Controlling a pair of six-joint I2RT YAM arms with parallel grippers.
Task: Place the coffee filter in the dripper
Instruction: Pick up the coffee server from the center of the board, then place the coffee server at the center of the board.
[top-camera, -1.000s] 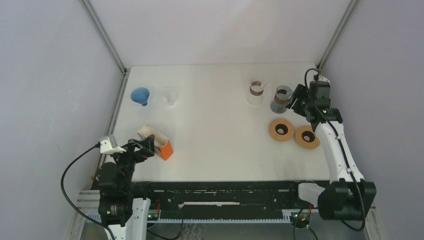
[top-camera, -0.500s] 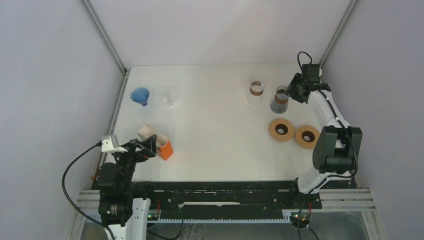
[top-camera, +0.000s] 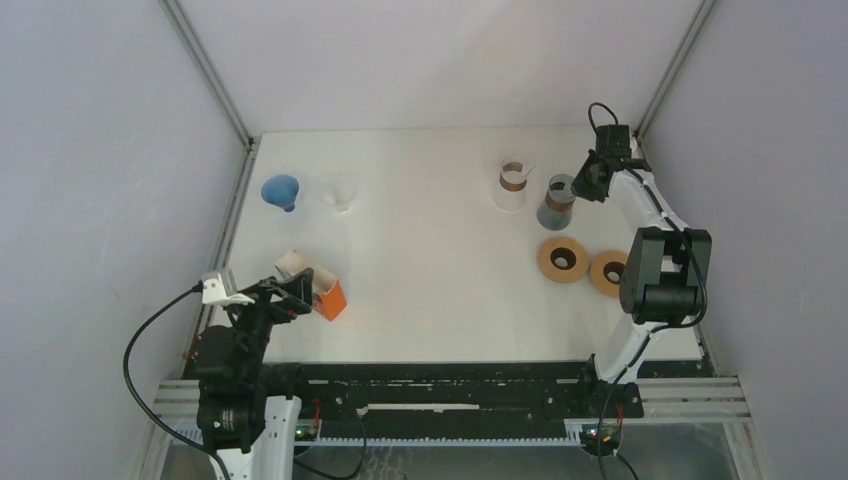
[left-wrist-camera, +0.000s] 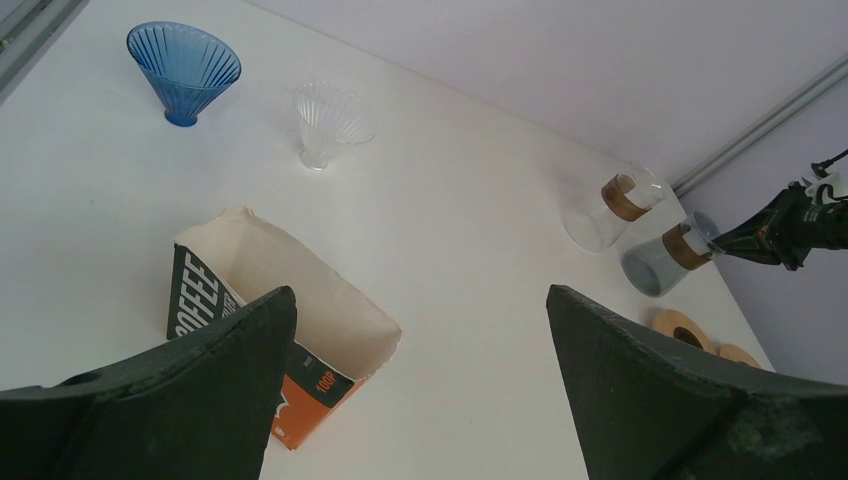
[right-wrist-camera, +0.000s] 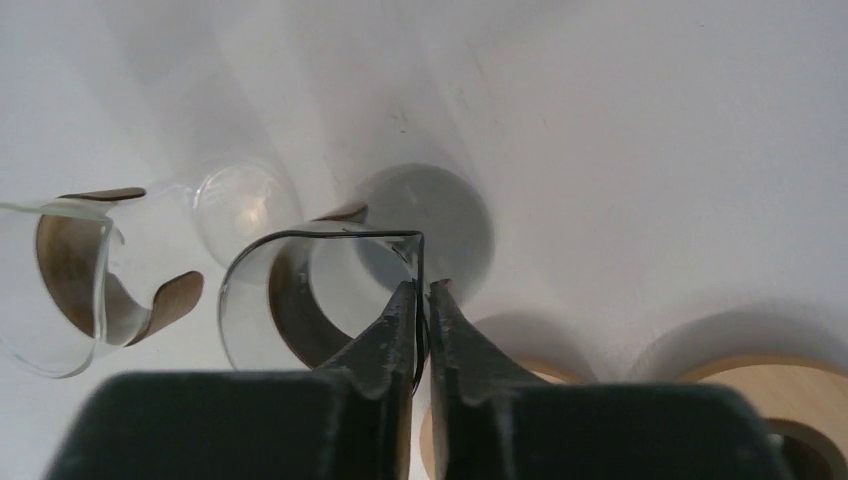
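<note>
Filter: no single sheet to be seen; most likely stacked inside the open box (left-wrist-camera: 262, 330), which lies on the bench (top-camera: 440, 280) just ahead of the left jaws. Pale lining in the box mouth perhaps the paper itself, cannot tell.
Drippers: blue dripper (left-wrist-camera: 183, 68) beyond the box and to its left, clear dripper (left-wrist-camera: 330, 122) beyond the box and a little to its right. Both upright with mouths up, well apart from the box.
Left jaws: released and spread wide, nothing between them, hovering just short of the box.
Right jaws: clenched on the thin glass rim of the grey jug (right-wrist-camera: 290, 300), far to the right of the box, one fingertip inside the rim and one outside.
Other things: clear jug (right-wrist-camera: 70, 285) on the box side of the grey jug; two wooden rings (top-camera: 563, 259) far to the right of the box, about level with it.
Handling: paper, so very light, thin and limp; easy to crease or tear, and likely to cling to the next sheet in the stack.
Where to hold: a gentle pinch on one free upper edge at the box mouth, drawn out slowly.
Risk: more than one sheet lifted at once; the light box sliding or tipping under the pull.
Progress: by the look of it, filter not yet out of the box and both drippers bare.
</note>
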